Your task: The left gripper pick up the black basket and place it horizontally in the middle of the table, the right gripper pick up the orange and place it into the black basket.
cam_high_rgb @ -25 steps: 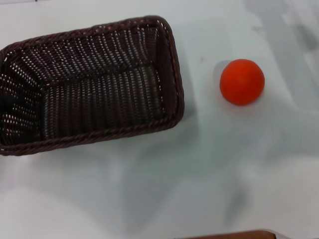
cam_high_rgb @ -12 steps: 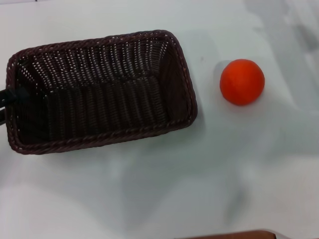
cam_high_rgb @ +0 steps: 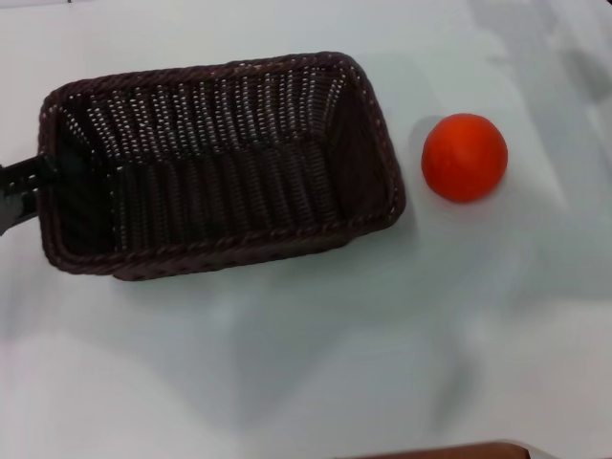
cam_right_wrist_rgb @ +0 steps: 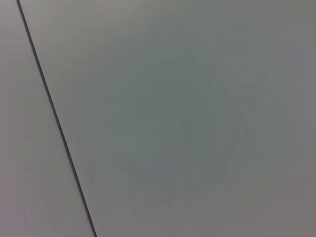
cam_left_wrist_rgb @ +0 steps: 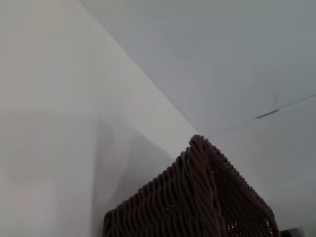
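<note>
Wicker black basket (cam_high_rgb: 220, 163) sits on the white surface (cam_high_rgb: 316, 363), the orange (cam_high_rgb: 464, 157) just beside its right end; left end effector (cam_high_rgb: 21, 189) is releasing the opposite rim; a careless release risks skewing the basket into the orange; right end effector unseen.

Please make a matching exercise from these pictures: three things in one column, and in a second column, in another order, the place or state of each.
Things:
1. black basket
2. orange
3. left gripper

Places or states:
a. at the basket's left end
b. empty, open side up
c. on the table, right of the basket, apart from it

Pairs: 1-b, 2-c, 3-a
</note>
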